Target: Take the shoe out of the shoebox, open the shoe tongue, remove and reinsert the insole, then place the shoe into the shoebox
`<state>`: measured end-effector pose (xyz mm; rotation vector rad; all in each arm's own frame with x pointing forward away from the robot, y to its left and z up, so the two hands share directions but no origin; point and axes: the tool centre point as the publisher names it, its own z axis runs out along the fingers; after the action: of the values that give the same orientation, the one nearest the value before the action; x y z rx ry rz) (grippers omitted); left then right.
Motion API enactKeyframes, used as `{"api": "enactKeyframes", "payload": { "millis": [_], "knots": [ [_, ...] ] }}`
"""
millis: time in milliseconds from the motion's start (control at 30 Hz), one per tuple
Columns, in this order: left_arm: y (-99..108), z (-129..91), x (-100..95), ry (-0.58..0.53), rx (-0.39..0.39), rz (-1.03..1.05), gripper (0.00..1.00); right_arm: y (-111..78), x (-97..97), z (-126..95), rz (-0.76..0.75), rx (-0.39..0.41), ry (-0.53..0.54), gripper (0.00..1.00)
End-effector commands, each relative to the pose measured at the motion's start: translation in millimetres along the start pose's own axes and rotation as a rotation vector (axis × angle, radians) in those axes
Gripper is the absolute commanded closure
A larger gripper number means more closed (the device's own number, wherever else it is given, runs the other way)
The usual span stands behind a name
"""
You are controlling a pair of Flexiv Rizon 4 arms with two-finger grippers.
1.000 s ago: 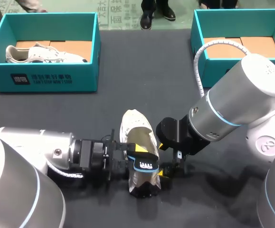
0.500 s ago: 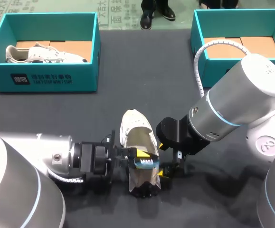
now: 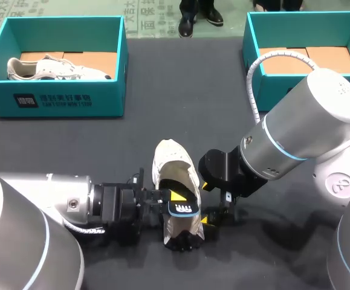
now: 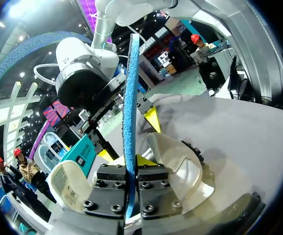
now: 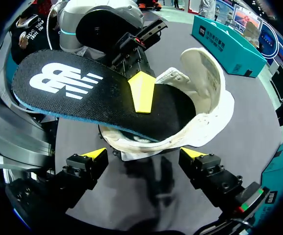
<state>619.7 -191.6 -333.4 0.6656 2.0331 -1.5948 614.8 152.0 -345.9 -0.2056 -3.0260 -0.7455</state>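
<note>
Bench (image 3: 181, 90): one, flat, covered in dark charcoal matte fabric, filling nearly the whole head view. Lighting: even; soft, diffuse shadows lie on the near right part of its surface.

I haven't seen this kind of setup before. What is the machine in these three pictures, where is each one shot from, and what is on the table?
It is a robot with two arms working at a dark table. The head view looks down from above and behind the robot. Each round picture comes from a camera on one arm's wrist. The left gripper is shut on a black insole with a blue underside. One end of the insole sits in the opening of a white shoe on the table. The right gripper is open at the shoe's heel end. At the far side stand two teal boxes. The left shoebox holds another white shoe, and the right shoebox shows only its cardboard bottom.
</note>
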Motion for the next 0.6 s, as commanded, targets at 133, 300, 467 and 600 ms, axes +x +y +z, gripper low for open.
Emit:
{"api": "enactKeyframes", "payload": {
  "millis": [133,300,467,600],
  "knots": [
    [21,11,-3.8,0.013,-0.022,-0.020,1.00,-0.4,1.5,1,0.001,-0.001,-0.002,0.00],
    [31,10,-5.3,0.011,-0.055,-0.029,1.00,-0.4,1.5,1,0.001,-0.001,-0.002,0.00],
    [33,7,-3.5,0.010,-0.055,-0.044,1.00,-0.4,1.5,1,0.001,-0.001,-0.002,0.00],
    [26,4,-2.5,0.008,-0.042,-0.057,0.95,-0.4,1.5,1,0.001,-0.001,-0.002,0.00]
  ]
}}
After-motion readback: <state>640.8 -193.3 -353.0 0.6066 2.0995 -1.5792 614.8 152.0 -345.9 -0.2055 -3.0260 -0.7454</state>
